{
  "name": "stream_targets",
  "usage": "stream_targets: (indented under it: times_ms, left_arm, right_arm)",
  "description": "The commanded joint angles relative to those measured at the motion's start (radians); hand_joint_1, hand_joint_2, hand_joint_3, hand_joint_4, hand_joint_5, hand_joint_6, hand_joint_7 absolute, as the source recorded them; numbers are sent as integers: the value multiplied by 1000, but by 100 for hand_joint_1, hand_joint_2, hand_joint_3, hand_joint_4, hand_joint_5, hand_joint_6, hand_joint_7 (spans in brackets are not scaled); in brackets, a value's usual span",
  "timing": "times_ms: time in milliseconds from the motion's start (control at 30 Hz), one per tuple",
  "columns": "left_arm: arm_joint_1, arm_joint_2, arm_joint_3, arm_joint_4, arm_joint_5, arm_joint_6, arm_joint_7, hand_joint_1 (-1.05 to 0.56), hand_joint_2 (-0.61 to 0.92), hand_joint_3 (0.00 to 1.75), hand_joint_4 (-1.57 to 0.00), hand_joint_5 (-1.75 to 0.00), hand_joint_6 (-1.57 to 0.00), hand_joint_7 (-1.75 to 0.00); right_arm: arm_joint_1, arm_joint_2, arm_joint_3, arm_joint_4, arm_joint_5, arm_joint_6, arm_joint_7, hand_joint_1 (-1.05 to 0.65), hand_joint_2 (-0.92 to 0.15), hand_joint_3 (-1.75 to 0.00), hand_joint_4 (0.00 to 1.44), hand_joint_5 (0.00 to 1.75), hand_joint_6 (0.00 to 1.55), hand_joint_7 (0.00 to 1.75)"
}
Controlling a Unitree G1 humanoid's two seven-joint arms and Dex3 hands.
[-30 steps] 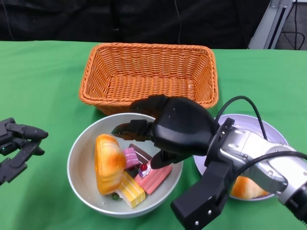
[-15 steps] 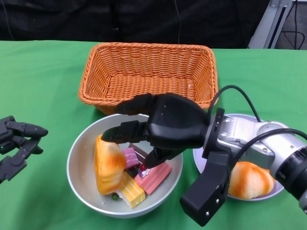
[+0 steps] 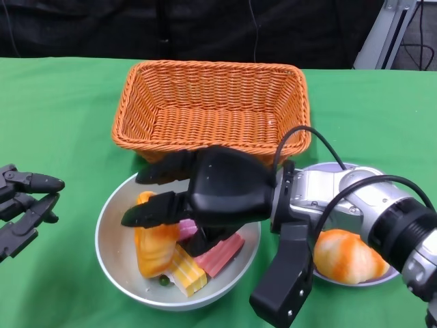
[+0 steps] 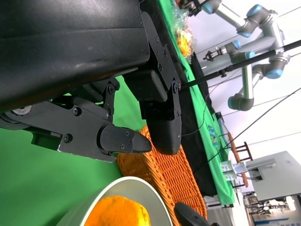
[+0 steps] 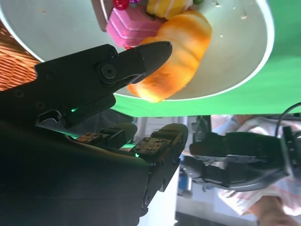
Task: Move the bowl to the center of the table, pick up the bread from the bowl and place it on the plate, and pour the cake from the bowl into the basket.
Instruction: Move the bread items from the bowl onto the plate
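Bread (image 3: 153, 236) stands on end in the left half of the bowl (image 3: 113, 263), its long axis running toward and away from the robot, with pink and yellow cake slices (image 3: 205, 260) packed beside it. From the head view, the right hand (image 3: 198, 198) hangs directly over that loaf, fingers spread and holding nothing, one finger above it and another along its top edge; whether they touch it I cannot tell. Another bread (image 3: 348, 256) already lies on the plate (image 3: 382, 277) to the right, and the basket (image 3: 212, 102) sits just behind the bowl. The left hand (image 3: 24, 205) waits well apart at the table's left, fingers closed, empty, so the right is far nearer.

The right wrist view shows a fingertip (image 5: 155, 52) over the loaf's rounded side, the opposing fingers still clear of the bowl rim.

The left wrist view gives fingers, the bowl's edge and the loaf's top.

Compared with a second ago, the right hand has travelled leftward from the cakes to the loaf.
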Motion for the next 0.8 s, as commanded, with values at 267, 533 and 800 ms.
stream_targets:
  times_ms: [267,533,800]
  left_arm:
    - [-11,6,16,-37,-12,92,38,-16,92,23,-75,-130,-92,-72]
    - [-19,31,13,-36,-16,145,11,-11,92,26,-82,-117,-95,-71]
    - [-26,40,12,-19,6,148,17,-10,92,25,-86,-115,-97,-69]
  right_arm:
    - [-54,35,46,62,-17,-35,-11,-69,-88,0,54,2,60,2]
    - [-72,62,82,98,-29,-28,6,-65,-86,0,58,3,62,1]
    - [-71,101,126,144,-83,30,-91,-50,-83,0,68,6,75,4]
